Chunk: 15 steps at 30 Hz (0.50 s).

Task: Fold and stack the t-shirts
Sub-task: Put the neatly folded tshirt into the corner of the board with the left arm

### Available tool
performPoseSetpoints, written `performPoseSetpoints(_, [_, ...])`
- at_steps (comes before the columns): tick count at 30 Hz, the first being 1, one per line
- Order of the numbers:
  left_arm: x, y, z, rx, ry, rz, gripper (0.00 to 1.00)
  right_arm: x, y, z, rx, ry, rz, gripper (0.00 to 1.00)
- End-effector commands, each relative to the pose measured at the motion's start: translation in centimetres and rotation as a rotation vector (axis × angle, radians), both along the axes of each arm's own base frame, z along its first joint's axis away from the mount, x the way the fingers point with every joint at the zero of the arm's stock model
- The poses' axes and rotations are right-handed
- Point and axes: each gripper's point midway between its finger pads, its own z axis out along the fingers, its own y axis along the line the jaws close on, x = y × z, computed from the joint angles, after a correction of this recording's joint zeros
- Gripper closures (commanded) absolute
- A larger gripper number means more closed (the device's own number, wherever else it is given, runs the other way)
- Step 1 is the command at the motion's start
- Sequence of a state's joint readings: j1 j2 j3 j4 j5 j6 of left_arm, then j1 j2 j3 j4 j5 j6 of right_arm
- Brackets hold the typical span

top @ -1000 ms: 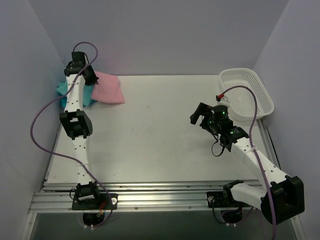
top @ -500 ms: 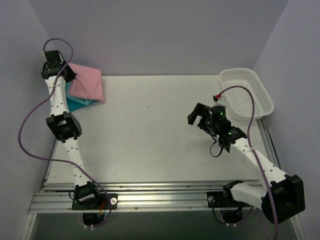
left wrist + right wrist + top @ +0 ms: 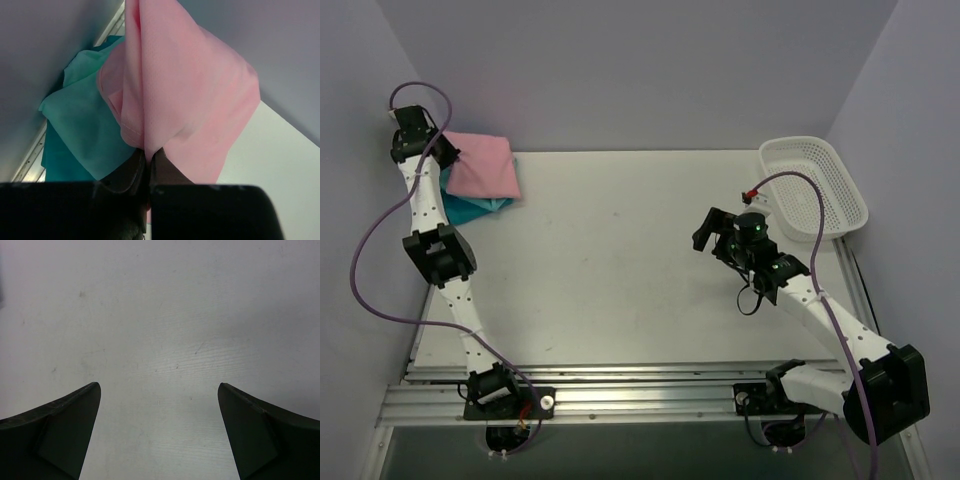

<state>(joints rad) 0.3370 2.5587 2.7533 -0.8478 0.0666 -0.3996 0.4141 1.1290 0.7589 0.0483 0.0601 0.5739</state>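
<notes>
Left gripper [image 3: 148, 161] clamped tight on pink t-shirt [image 3: 190, 100]: fold of cloth pinched between fingertips, rest of shirt spreading out beyond them, over far left corner of worktop [image 3: 620, 290]. Teal t-shirt [image 3: 80, 130] crumpled beneath pink one, against left edge. Right gripper [image 3: 157, 390] spread wide, nothing between fingers, over bare worktop right of centre, well apart from both shirts. White mesh basket [image 3: 800, 150] at far right corner.
</notes>
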Motion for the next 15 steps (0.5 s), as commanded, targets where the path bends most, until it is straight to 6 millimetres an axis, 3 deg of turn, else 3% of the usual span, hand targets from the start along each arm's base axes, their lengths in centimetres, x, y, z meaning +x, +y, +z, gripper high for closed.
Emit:
performPoseSetpoints(1, [-0.2,2.7,-1.6,0.001,0.008,0.081,0.97,0.4,-0.1,0.1,-0.019,-0.016,-0.012,0.0])
performPoseSetpoints(2, [-0.4,3.1,-2.5,-0.002,0.025,0.099,0.97,0.3,-0.1,-0.1,-0.023,-0.013,-0.011,0.0])
performPoseSetpoints(4, [-0.9,4.3,-4.3,-0.01,0.056,0.145,0.86,0.3,-0.1,-0.1,-0.025,-0.01,-0.012,0.0])
performPoseSetpoints(6, [-1.4,5.7,-4.8,-0.027,0.053,0.189,0.8,0.4,-0.1,-0.2,-0.027,-0.01,-0.013,0.0])
performPoseSetpoints(8, [-1.9,6.4,-5.9,-0.052,0.065,0.202,0.6,0.4,-0.1,-0.2,-0.029,-0.008,-0.014,0.0])
performPoseSetpoints(9, [-2.0,6.9,-6.3,-0.06,0.067,0.21,0.55,0.5,-0.1,-0.3,-0.031,-0.006,-0.013,0.0])
performPoseSetpoints(10, [-2.1,7.1,-6.6,-0.06,0.072,0.212,0.42,0.5,-0.1,-0.3,-0.03,-0.006,-0.014,0.0])
performPoseSetpoints(15, [-3.5,8.8,-9.7,-0.103,0.145,0.274,0.16,0.5,-0.1,-0.5,-0.036,0.0,-0.016,0.0])
